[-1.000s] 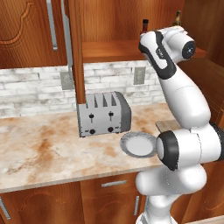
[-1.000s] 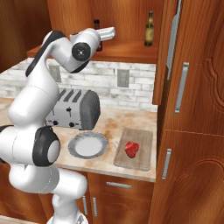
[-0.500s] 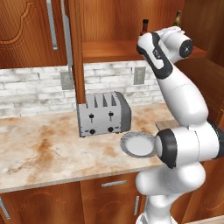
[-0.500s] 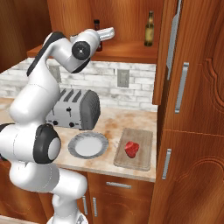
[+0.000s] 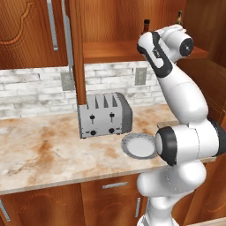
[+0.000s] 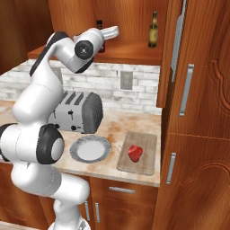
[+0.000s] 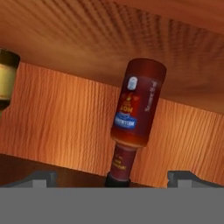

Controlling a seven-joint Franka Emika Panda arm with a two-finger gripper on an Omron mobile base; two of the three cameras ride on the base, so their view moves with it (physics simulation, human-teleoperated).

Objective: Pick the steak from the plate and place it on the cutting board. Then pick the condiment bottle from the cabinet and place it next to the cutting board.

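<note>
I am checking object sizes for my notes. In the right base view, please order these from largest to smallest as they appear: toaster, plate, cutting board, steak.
1. Silver slotted toaster
2. Rectangular light-brown wooden cutting board
3. Round grey-rimmed plate
4. Small red raw steak

I see the countertop carrying toaster, plate and cutting board; the cabinet shelf holds the condiment bottle.

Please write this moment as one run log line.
phase: reaching for condiment bottle | steak: on cutting board | plate: bare | gripper: open, bottle ahead of fingers, not gripped
</note>
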